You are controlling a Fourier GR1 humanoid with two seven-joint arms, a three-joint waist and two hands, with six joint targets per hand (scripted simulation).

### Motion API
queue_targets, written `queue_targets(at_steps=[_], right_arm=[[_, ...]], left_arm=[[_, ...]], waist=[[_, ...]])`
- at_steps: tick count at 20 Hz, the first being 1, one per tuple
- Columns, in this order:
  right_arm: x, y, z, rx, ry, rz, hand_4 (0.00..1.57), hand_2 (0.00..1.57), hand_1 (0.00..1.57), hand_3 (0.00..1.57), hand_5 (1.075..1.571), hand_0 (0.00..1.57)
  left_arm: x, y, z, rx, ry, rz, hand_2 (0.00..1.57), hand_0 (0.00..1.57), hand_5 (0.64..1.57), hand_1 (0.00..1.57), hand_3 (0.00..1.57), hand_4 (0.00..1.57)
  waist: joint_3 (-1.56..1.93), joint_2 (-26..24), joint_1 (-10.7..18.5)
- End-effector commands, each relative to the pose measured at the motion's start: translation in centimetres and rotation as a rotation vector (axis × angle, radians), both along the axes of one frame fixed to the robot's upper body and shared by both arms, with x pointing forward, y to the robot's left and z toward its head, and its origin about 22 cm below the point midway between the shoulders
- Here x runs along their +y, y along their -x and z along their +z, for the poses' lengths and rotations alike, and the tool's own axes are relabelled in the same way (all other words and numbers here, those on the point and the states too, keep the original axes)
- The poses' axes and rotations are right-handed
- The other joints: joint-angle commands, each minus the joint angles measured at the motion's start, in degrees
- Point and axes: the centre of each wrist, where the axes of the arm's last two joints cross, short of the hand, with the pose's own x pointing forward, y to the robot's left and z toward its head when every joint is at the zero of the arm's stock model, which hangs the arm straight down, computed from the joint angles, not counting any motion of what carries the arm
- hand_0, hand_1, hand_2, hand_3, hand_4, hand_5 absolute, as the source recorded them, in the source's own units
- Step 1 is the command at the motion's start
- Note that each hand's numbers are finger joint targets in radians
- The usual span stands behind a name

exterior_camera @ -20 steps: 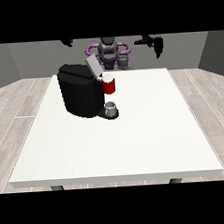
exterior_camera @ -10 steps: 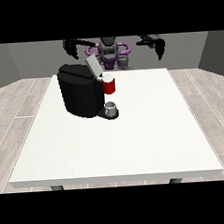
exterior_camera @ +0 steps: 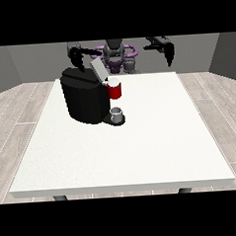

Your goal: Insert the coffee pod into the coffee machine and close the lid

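1. Far left first: my robot hand at the view's left (exterior_camera: 77, 56) hangs in the air above the back corner of the worktop (exterior_camera: 142, 153), just above and behind the coffee machine (exterior_camera: 85, 96). Its fingers point downward, curled a bit, with nothing in them as far as I can see. It's not touching the machine.
2. The coffee machine is a chunky black box on the left half of the worktop, toward the far side. Its lid (exterior_camera: 99, 70) is grey and tilted up, so it's open.
3. Right at the machine's front top, just beside the raised lid, there's the red pod holder, with the white coffee pod (exterior_camera: 114, 88) in its top. Can't really tell whether it's fully seated or just resting in it.
4. Below the pod, on the machine's black base, a small grey cup (exterior_camera: 117, 113) stands upright.
5. Over on the right, my robot hand at the view's right (exterior_camera: 165, 48) is up in the air past the far edge of the worktop, well apart from the machine, fingers drooping down and relaxed, holding nothing.
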Motion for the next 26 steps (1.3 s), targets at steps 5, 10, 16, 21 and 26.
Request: queue_targets(at_steps=[5, 10, 16, 21, 26], right_arm=[[3.0, -1.6, 1.3, -0.019, 0.052, 0.075, 0.0, 0.0, 0.0, 0.0, 1.571, 0.0], [2.2, -1.8, 0.3, 0.036, 0.071, 0.052, 0.0, 0.0, 0.0, 0.0, 1.571, 0.0], [2.5, -3.7, 3.1, -0.077, 0.059, 0.087, 0.0, 0.0, 0.0, 0.0, 1.571, 0.0], [4.1, -4.1, 3.1, -0.052, 0.086, 0.108, 0.0, 0.0, 0.0, 0.0, 1.571, 0.0], [2.2, -4.3, 1.8, -0.053, 0.093, 0.065, 0.08, 0.0, 0.0, 0.0, 1.571, 0.0]], left_arm=[[3.4, -0.4, 2.0, -0.065, 0.003, 0.061, 0.0, 0.0, 1.571, 0.0, 0.0, 0.0], [0.2, 2.2, 0.1, 0.0, 0.016, 0.05, 0.0, 0.0, 1.571, 0.0, 0.0, 0.12], [2.4, 1.5, -0.4, -0.093, -0.031, 0.08, 0.0, 0.0, 1.571, 0.0, 0.0, 0.0], [1.0, 0.6, 0.9, -0.047, -0.015, 0.058, 0.0, 0.0, 1.571, 0.0, 0.0, 0.0], [1.2, 1.5, 1.5, -0.048, -0.006, 0.031, 0.0, 0.0, 1.571, 0.0, 0.0, 0.02]], waist=[[-0.02, 2.89, -2.26], [-0.01, 0.1, -1.07], [-0.02, 5.99, -1.43], [-0.01, 4.54, -1.26], [0.0, 4.2, 1.79]])
